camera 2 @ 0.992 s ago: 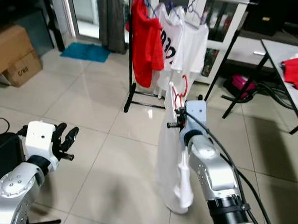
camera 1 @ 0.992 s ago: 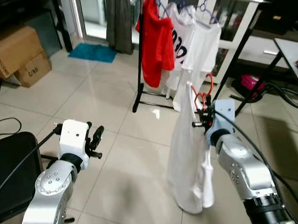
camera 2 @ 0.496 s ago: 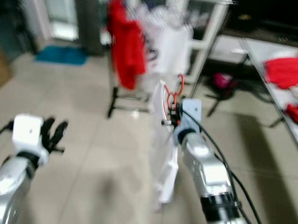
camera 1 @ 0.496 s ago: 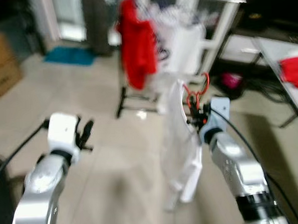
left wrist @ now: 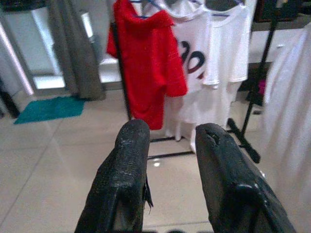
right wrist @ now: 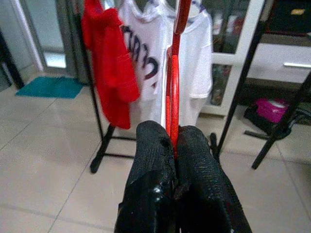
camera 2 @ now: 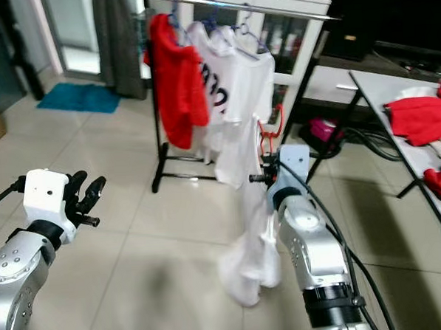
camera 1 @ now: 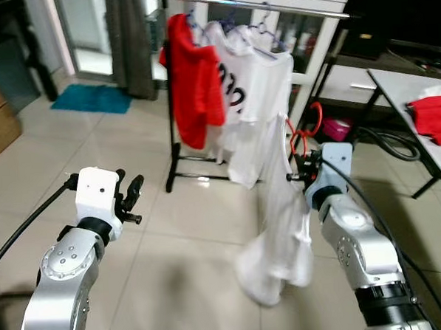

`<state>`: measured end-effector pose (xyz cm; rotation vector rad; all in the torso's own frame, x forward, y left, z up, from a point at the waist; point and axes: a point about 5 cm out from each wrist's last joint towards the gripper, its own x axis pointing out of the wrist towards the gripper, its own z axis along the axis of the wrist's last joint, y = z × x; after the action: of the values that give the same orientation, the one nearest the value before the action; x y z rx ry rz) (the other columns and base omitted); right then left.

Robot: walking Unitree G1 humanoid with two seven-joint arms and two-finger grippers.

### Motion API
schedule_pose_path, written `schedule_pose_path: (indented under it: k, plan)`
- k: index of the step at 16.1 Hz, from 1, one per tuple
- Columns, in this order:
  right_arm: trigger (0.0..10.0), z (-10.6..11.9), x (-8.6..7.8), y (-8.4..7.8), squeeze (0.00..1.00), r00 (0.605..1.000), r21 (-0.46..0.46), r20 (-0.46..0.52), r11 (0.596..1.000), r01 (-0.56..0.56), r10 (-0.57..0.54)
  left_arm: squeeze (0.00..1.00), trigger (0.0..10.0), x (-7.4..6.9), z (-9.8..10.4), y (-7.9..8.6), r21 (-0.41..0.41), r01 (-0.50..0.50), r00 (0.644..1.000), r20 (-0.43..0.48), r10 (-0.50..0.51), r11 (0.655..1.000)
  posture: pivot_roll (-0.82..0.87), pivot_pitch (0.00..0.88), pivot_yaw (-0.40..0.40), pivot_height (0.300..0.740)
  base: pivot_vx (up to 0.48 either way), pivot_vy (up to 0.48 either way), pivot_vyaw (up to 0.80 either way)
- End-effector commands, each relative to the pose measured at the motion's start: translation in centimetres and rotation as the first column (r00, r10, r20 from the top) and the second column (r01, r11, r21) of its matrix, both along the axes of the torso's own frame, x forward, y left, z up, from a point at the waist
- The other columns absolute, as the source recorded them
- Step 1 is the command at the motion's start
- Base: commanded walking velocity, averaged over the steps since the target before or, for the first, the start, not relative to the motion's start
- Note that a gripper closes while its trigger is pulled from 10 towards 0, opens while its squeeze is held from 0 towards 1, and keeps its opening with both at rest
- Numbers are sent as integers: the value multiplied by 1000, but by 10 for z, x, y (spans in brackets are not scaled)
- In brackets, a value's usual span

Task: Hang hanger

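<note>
Red hanger (right wrist: pixel 172 82) upright, hook topmost, pinched in right claw (right wrist: pixel 172 145)

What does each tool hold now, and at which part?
The right tool is shut on the red hanger, low on its hook stem, a white shirt hanging below. The left tool is open, holding nothing.

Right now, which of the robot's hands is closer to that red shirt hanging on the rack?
Left, though narrowly. The left hand hangs open, low and to the left of the red shirt. The right hand, shut on the red hanger, is on its far side, past the white shirts.
</note>
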<state>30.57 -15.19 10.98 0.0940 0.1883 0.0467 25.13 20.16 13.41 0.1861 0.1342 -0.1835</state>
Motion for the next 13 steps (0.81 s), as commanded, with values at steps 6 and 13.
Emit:
schedule_pose_path:
  k: [6, 13]
  plan:
    - [10000, 9, 3, -6, 0, 999, 14, 44, 1000, 2, -3, 0, 10000, 1, 1, -8, -11, 31, 999, -8, -31, 999, 28, 5, -87, 740, 380, 0, 0]
    - [10000, 6, 4, -6, 0, 1000, 18, 29, 1000, 0, -1, 0, 10000, 5, 5, -8, 9, 41, 999, 4, -41, 999, 35, 0, -98, 740, 380, 0, -192]
